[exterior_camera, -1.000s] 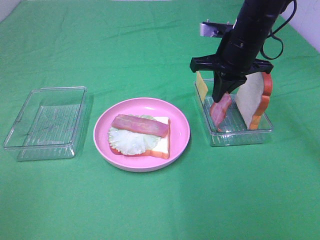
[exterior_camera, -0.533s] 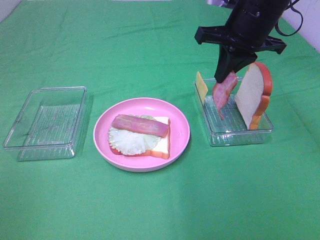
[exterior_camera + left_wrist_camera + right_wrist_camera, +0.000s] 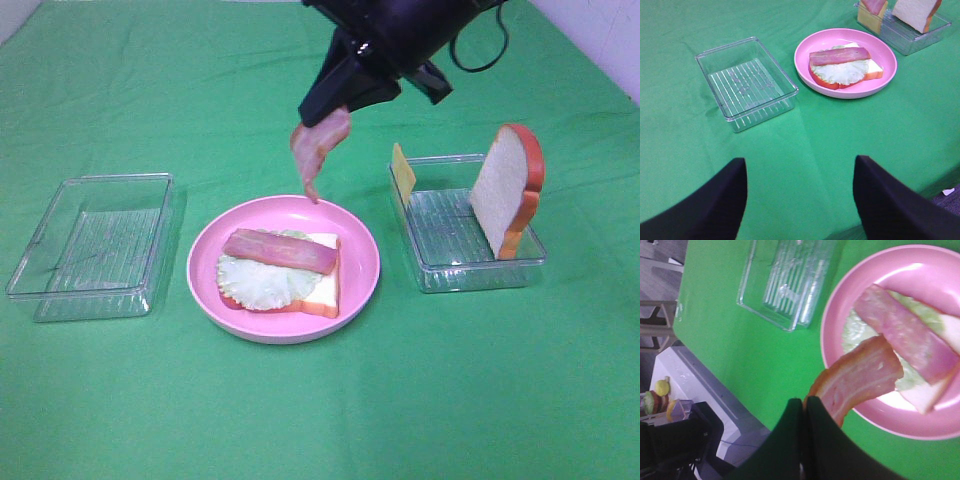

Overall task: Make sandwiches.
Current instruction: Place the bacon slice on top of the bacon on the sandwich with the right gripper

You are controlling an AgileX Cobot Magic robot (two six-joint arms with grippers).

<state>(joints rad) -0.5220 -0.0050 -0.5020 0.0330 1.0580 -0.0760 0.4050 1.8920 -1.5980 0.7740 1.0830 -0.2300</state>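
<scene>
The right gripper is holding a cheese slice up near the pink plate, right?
No, it is a bacon strip that the right gripper is holding up near the pink plate. The exterior high view shows it; the cheese slice is in the tray.

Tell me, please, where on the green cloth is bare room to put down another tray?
Free: the cloth strip in front of the empty tray, pink plate and right tray; also the cloth behind the empty tray. Crowded: the plate, under the right tool holding a bacon strip, and the right tray with bread slice and cheese.
</scene>
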